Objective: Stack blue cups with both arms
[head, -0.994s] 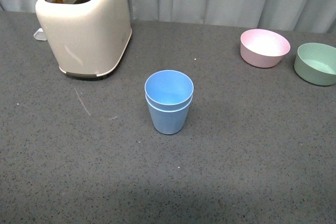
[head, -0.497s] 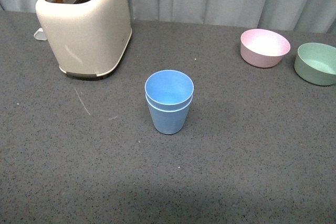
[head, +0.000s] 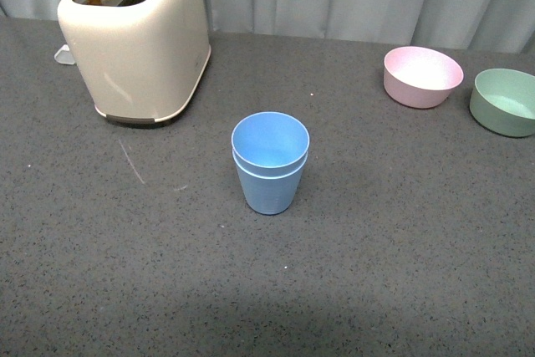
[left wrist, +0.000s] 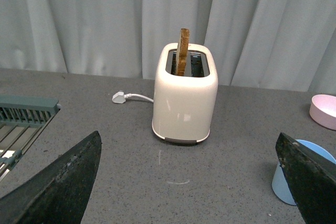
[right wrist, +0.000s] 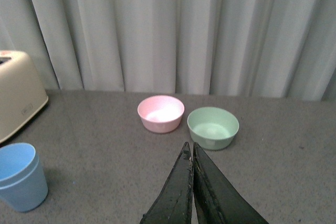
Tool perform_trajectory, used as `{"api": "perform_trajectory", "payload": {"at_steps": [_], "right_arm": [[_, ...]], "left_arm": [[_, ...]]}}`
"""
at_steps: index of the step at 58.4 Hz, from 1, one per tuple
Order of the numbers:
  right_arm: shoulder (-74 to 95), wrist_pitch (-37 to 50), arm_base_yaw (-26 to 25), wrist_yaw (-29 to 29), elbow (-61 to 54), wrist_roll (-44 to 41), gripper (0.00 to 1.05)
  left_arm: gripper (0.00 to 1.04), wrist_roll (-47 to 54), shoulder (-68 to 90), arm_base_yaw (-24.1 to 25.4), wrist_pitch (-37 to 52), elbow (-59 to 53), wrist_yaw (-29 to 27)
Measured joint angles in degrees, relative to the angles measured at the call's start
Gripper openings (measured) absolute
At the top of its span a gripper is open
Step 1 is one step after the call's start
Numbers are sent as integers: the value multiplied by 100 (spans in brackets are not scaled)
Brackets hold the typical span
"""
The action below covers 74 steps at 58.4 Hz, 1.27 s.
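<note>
Front view: blue cups (head: pixel 269 162) nested, one inside other, upright at table (head: pixel 401 240) centre; toaster (head: pixel 134 39) rear left; pink bowl (head: pixel 422 76) and green bowl (head: pixel 502 101) rear right. No arms visible.

Left wrist view: left gripper (left wrist: pixel 189 182) fingers spread wide, empty; cups at edge.

Right wrist view: right gripper (right wrist: pixel 191 156) fingertips pressed together, holding nothing; cups at left edge.

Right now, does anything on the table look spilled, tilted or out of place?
Nothing stands out. The blue cups stand upright, nested, and the pink bowl and green bowl sit upright. No spill shows.
</note>
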<state>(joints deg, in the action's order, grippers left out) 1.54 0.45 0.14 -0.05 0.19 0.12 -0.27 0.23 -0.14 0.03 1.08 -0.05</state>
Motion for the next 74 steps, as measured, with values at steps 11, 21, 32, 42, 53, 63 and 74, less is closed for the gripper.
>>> {"api": "perform_trajectory", "payload": {"at_steps": [11,21,32,42,53,63,74], "right_arm": [[-129,-35,0,-2,0,-9,11],[-131,-35,0,-2,0,-9,42],[-133,-35,0,-2,0,-9,77],[-131,-35,0,-2,0,-2,95],[-133,-35,0,-2,0,-4,95],[-131,-35,0,-2,0,-4,95],[-133,-35,0,-2,0,-4,95]], "left_arm": [[98,0,-2,0,0,0,4],[98,0,-2,0,0,0,4],[98,0,-2,0,0,0,4],[98,0,-2,0,0,0,4],[98,0,-2,0,0,0,2],[98,0,-2,0,0,0,2],[98,0,-2,0,0,0,4]]}}
